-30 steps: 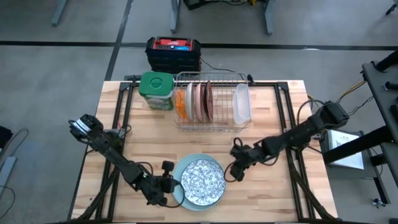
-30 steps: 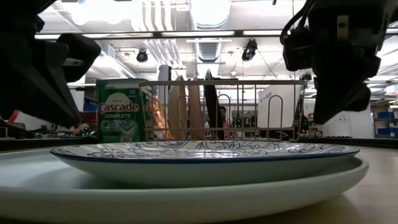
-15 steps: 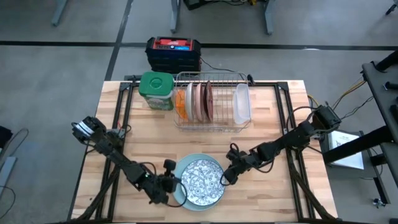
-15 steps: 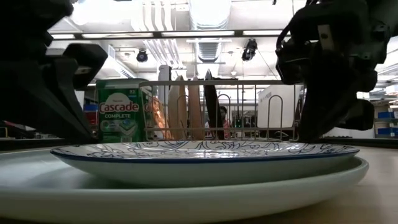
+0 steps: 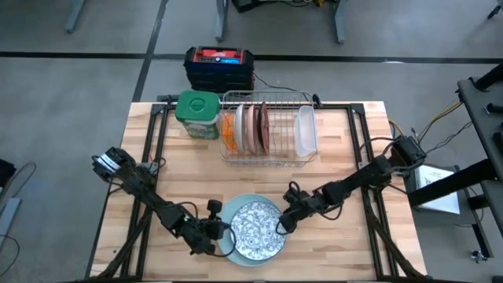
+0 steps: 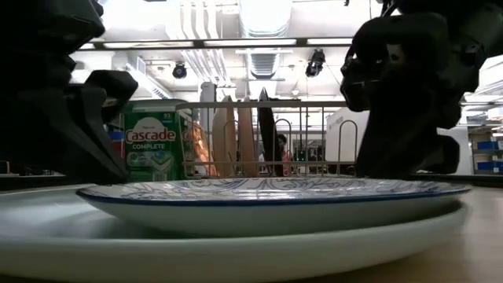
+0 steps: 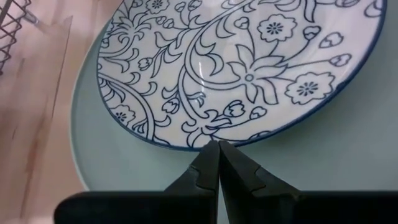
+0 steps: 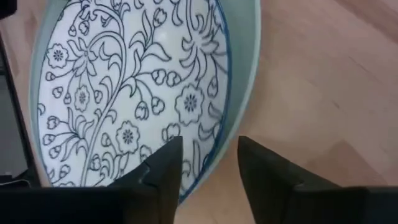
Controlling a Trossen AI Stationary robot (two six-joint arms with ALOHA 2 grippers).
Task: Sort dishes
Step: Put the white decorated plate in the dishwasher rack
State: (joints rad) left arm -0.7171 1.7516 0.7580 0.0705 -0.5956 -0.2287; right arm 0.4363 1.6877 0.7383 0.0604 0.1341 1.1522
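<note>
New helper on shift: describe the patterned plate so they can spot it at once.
Start at the wire dish rack at the table's far edge, then come to the near edge, between the left claw and right claw. There the patterned plate lies flat on a larger light blue plate. It alone carries blue flowers on white.

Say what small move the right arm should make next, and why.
Probably lower the right end effector a little and close on the patterned plate. Its fingers are open and straddle that plate's rim where it sits on the blue plate. The left end effector is shut at the opposite rim.
</note>
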